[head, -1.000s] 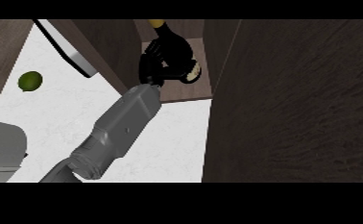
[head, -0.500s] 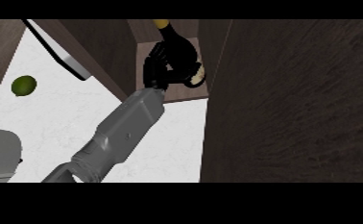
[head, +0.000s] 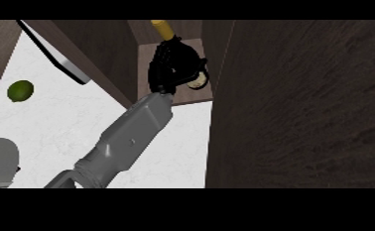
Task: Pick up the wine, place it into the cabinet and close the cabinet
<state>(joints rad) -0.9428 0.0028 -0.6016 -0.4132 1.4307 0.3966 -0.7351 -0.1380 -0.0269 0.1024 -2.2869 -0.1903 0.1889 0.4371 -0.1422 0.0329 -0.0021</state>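
**A:** What do you see first?

**B:** The big dark door (head: 293, 101) fills the right side of your view. It stands open. It takes up more of the view than it did a second ago, so the view has swung a little.

**A:** And the cabinet?

**B:** The cabinet (head: 194, 98) is open, just left of that door. The white bench (head: 58, 126) lies below it. Your grey arm (head: 124, 136) comes up from the low left and goes over the bench into the cabinet. It points more straight up than before.

**A:** What about the hand?

**B:** The right hand (head: 174, 69) is inside the cabinet, its fingers curled round the wine (head: 161, 27). Only the yellow top pokes out above the fingers. The hand has hardly moved in the last half second, so I think the wine is about where it should go.

**A:** Is the wine set down?

**B:** You cannot tell, though its bottom shows below the fingers. I think the next step is to let go, pull back, then shut the door.

**A:** Anything else?

**B:** A small lime (head: 21, 90) sits on the bench, far left. It has slid a bit left in the view. Your left hand does not show.
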